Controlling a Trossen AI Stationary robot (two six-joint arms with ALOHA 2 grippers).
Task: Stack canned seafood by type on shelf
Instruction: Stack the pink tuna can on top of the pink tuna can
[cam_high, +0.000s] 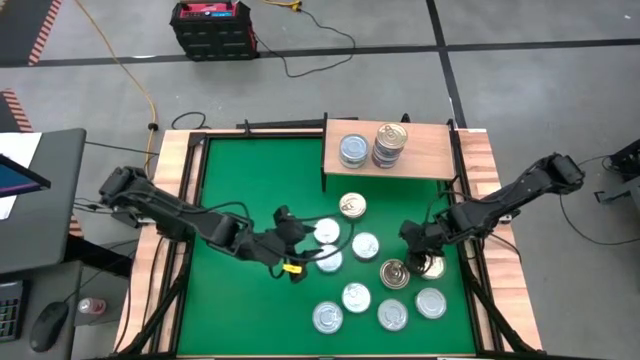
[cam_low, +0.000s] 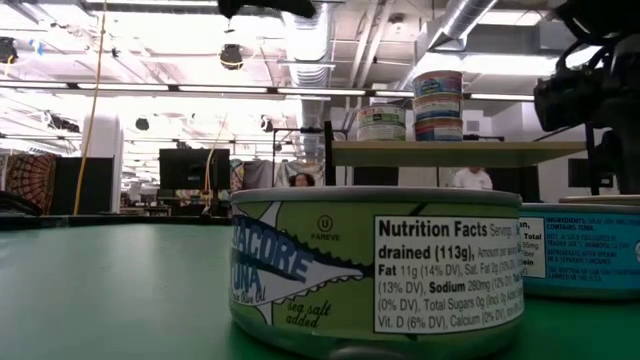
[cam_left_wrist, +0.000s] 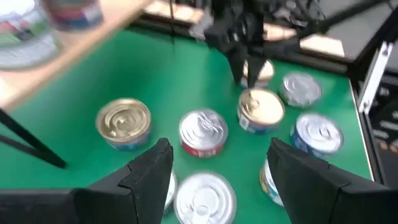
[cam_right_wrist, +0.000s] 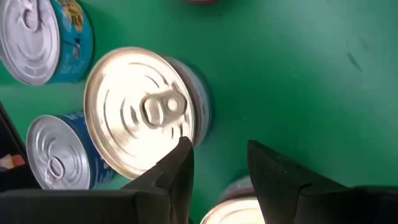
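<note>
Starting at the left, finding the left gripper (cam_left_wrist: 221, 152) hanging over the green table (cam_high: 240, 180) with fingers spread wide around nothing; risking, on any descent there, clipping one of the closely packed tins and shoving it into a neighbour. Moving to the middle, counting ten tins lying loose on the table: seven silver-lidded and three gold-lidded, one of the gold ones half hidden under the right arm. Looking to the far edge, noting the shelf (cam_high: 430, 150) carrying a single silver tin (cam_high: 352, 150) beside a gold-topped stack (cam_high: 390, 143) of what is probably three; fearing a topple there if another tin is landing off-centre. Ending at the right, seeing the right gripper (cam_right_wrist: 219, 152) low over the table, fingers narrowed to a small gap with part of a gold tin showing between them, sitting just beside another gold tin (cam_right_wrist: 140, 112) rather than around it; risking closing on air, or nudging that tin into the blue-sided tins touching it.
</note>
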